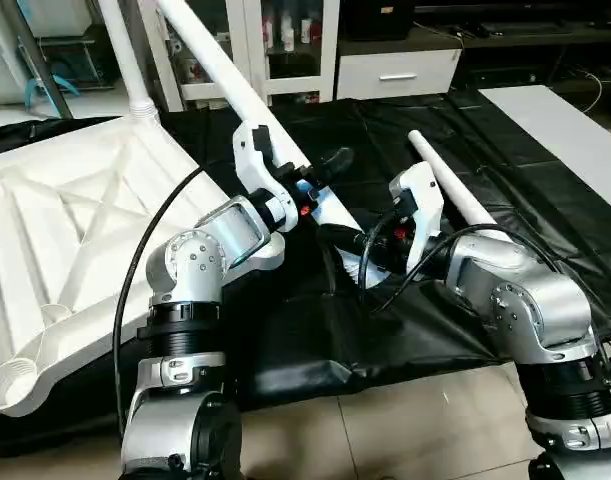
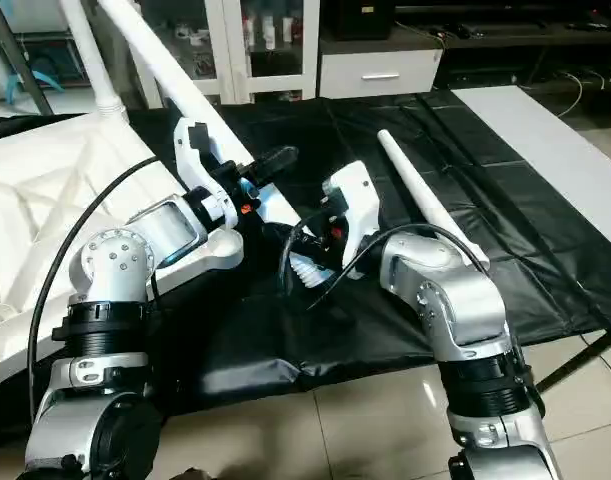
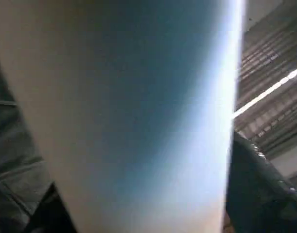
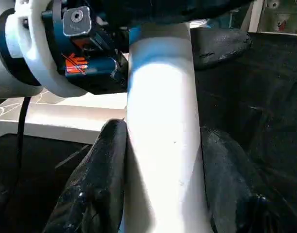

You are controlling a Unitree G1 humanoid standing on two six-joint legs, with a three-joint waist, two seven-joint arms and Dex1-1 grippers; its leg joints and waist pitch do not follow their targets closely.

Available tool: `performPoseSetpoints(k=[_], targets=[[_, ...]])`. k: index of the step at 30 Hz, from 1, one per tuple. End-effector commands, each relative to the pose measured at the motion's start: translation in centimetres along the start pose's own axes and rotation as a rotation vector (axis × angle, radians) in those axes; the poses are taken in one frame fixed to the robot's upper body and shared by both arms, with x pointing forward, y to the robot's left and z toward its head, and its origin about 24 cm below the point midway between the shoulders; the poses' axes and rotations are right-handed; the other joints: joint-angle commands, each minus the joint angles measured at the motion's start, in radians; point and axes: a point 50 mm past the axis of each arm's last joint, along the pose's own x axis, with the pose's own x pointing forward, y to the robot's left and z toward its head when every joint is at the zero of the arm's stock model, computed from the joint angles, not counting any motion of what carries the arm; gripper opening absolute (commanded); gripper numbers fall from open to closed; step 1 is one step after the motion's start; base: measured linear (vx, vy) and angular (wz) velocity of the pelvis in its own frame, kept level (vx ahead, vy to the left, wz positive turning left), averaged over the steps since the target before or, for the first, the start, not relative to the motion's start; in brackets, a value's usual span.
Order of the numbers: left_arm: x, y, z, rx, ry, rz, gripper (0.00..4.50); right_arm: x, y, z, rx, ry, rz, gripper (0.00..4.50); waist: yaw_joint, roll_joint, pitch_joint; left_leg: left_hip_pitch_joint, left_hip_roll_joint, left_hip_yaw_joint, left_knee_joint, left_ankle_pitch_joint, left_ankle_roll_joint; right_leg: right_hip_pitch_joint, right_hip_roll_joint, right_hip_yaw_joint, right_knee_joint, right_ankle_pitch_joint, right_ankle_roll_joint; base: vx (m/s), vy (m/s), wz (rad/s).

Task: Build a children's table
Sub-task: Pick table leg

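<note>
From the left eye view, the white tabletop point(image 1: 55, 250) lies upside down at the left of the black-draped worktop point(image 1: 545, 220), X-ribs up, one leg point(image 1: 125, 50) already standing in its far corner socket. A second tube leg point(image 1: 225, 75) slants from the far left down to the middle, where both arms meet it. The left pincer point(image 1: 320, 175) sits around it; the right pincer point(image 1: 347, 243) is nearer, at its lower end. A third leg point(image 1: 455, 185) lies loose on the cloth to the right.

The right eye view shows the same, with a white board point(image 2: 545, 130) at the far right and cabinets point(image 2: 285, 50) behind.

In the left wrist view the tube fills most of the frame; whether that pincer is clenched on it I cannot tell.

The right wrist view is clearer — both black fingers point(image 4: 95, 189) press the tube's sides, so the right pincer is grasping the leg.

The risk, as I judge it: the long tube could swing and knock the seated leg, or slip if the left grip is loose — the cloth is wrinkled and could snag its end.
</note>
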Motion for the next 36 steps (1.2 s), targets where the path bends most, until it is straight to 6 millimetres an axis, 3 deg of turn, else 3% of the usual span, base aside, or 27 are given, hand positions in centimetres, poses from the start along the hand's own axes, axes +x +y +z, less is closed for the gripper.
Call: performPoseSetpoints(k=[1,3,4,11,16,17,18,21,24,25,29,36], targets=[[0.2,-0.6,0.6,-0.003,-0.023,-0.011,2.79,0.3,-0.1,0.4,-0.022,0.000,-0.002,1.86,0.004,-0.016,-0.074,0.009,0.008,0.011,-0.057,-0.059,0.082,0.067,-0.025,0.020,-0.058,-0.038,-0.246,0.000,0.000,0.00],[0.1,-0.5,0.8,-0.017,-0.039,-0.003,2.63,0.4,-0.1,0.5,-0.024,-0.001,-0.004,1.86,0.004,-0.014,-0.074,0.009,0.009,0.011,-0.057,-0.061,0.082,0.066,-0.026,0.020,-0.058,-0.046,-0.245,0.000,0.000,0.00],[0.0,-0.5,1.0,-0.025,-0.047,0.001,2.53,0.4,-0.1,0.5,-0.025,-0.001,-0.004,1.86,0.003,-0.021,-0.074,0.008,0.008,0.012,-0.056,-0.061,0.082,0.067,-0.025,0.021,-0.059,-0.043,-0.246,0.000,0.000,0.00],[0.0,-0.5,1.4,-0.040,-0.062,0.007,1.94,0.6,-0.3,0.8,-0.044,-0.005,-0.017,1.86,0.004,-0.017,-0.074,0.010,0.008,0.012,-0.056,-0.060,0.084,0.065,-0.024,0.020,-0.058,-0.044,-0.244,0.000,0.000,0.00],[-0.1,-0.4,1.5,-0.045,-0.075,0.020,1.84,0.7,-0.5,1.0,-0.057,-0.037,-0.029,1.86,0.004,-0.018,-0.074,0.009,0.007,0.012,-0.057,-0.065,0.080,0.065,-0.025,0.020,-0.059,-0.048,-0.240,0.000,0.000,0.00],[-0.1,-0.3,1.6,-0.043,-0.077,0.024,1.84,0.8,-0.5,1.0,-0.053,-0.054,-0.023,2.21,0.005,-0.010,-0.074,0.009,0.007,0.011,-0.056,-0.067,0.078,0.065,-0.026,0.020,-0.058,-0.049,-0.241,0.000,0.000,0.00],[-0.1,-0.3,1.6,-0.043,-0.078,0.024,1.84,0.8,-0.5,1.0,-0.052,-0.054,-0.022,2.42,0.003,-0.012,-0.074,0.010,0.008,0.012,-0.056,-0.072,0.079,0.064,-0.025,0.020,-0.060,-0.049,-0.241,0.000,0.000,0.00],[-0.1,-0.3,1.9,-0.031,-0.081,0.027,1.84,0.4,-0.5,1.2,-0.041,-0.064,0.012,2.58,0.002,-0.009,-0.075,0.010,0.007,0.011,-0.057,-0.073,0.076,0.066,-0.022,0.019,-0.058,-0.028,-0.245,0.000,0.000,0.00],[0.1,-0.4,2.4,-0.004,-0.077,0.022,1.83,-1.6,-0.8,2.2,-0.011,-0.112,0.078,2.79,0.007,-0.013,-0.077,0.012,0.007,0.011,-0.055,-0.068,0.090,0.069,-0.022,0.020,-0.055,0.000,-0.248,0.000,0.000,0.00],[0.1,-0.5,2.5,0.000,-0.077,0.017,1.82,-2.6,-1.2,2.6,0.001,-0.127,0.090,2.98,0.008,-0.020,-0.076,0.009,0.007,0.012,-0.054,-0.059,0.098,0.071,-0.021,0.020,-0.055,0.004,-0.250,0.000,0.000,0.00],[-0.1,-0.7,2.7,0.026,-0.062,-0.003,1.82,-6.4,-2.8,4.2,0.065,-0.204,0.083,3.29,0.015,-0.017,-0.076,0.010,0.006,0.013,-0.051,-0.050,0.114,0.070,-0.024,0.020,-0.055,-0.015,-0.257,0.000,0.000,0.00],[0.0,-0.7,2.4,0.026,-0.044,-0.015,1.82,-9.1,-4.3,4.7,0.124,-0.241,0.023,3.61,0.021,-0.014,-0.076,0.011,0.008,0.013,-0.050,-0.059,0.100,0.067,-0.024,0.017,-0.060,-0.067,-0.253,0.000,0.000,0.00]])
